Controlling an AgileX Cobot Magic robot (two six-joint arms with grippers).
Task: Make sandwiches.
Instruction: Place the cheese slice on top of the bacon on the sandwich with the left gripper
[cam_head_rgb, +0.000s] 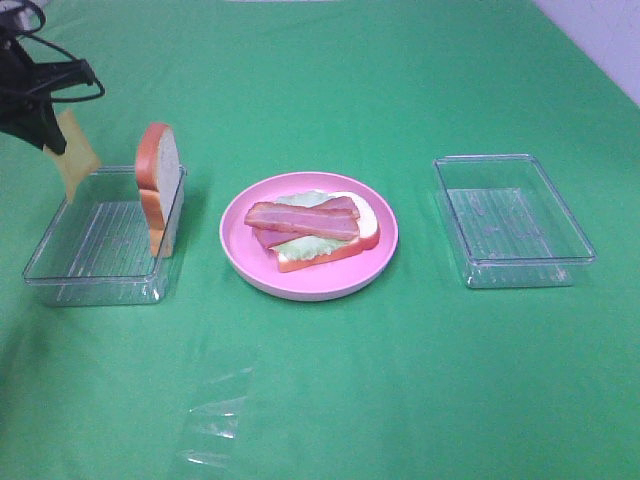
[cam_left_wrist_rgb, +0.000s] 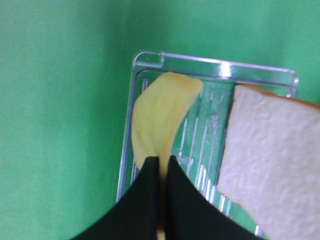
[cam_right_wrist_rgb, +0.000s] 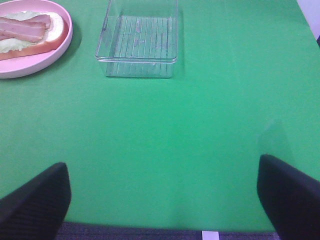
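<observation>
- Left wrist view showed the left gripper (cam_left_wrist_rgb: 161, 172) pinched tight on the yellow cheese square (cam_left_wrist_rgb: 160, 115), lifted over the left tray (cam_head_rgb: 60, 272).
- The cheese step was in hand; next it likely needed carrying onto the bacon strips (cam_head_rgb: 300, 220) on the pink plate (cam_head_rgb: 250, 275).
- A bread slice (cam_head_rgb: 158, 185) leaned in that tray.
- The right gripper (cam_right_wrist_rgb: 162, 200) hung wide apart, empty.

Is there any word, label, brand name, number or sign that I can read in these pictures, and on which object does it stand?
None: no readable text shows on the pink plate, the clear trays, the bread slice, the cheese or the green cloth.
</observation>
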